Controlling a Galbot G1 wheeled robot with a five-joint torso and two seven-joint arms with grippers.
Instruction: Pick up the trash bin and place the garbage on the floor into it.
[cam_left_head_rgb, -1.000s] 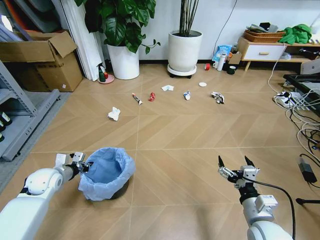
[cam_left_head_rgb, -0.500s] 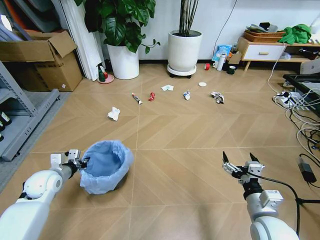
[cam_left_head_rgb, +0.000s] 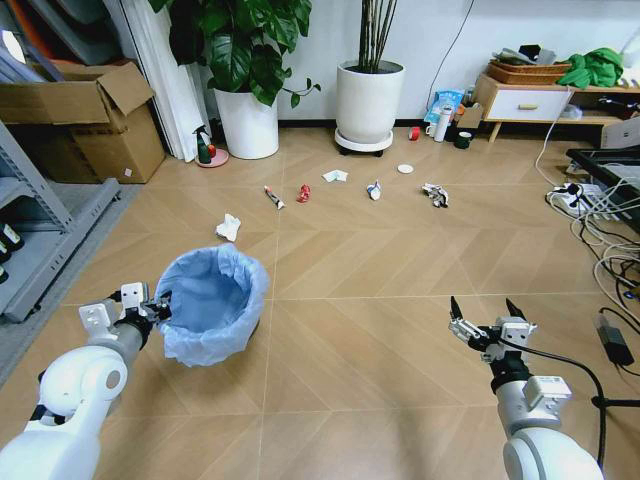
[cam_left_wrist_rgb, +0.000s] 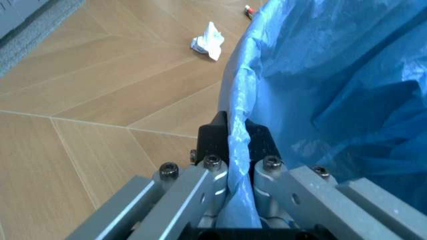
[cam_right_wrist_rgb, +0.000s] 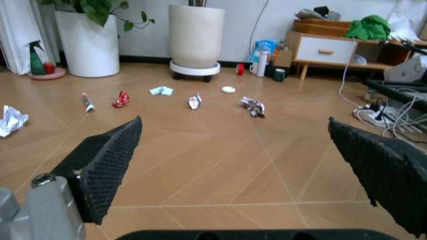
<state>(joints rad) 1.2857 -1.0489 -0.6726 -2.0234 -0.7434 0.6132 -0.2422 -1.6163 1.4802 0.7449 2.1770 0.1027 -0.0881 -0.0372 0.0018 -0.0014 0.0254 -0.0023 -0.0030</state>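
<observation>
Blue-lined trash bin (cam_left_head_rgb: 212, 303) rim clamped by left gripper (cam_left_head_rgb: 155, 306), right gripper (cam_left_head_rgb: 487, 318) spread

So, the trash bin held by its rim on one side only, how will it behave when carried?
The trash bin probably hangs tilted, since the left gripper pinches one side of its rim. It looks light: the light-blue bag seems to hold nothing. The thin, crinkly plastic between the fingers might slip.
</observation>
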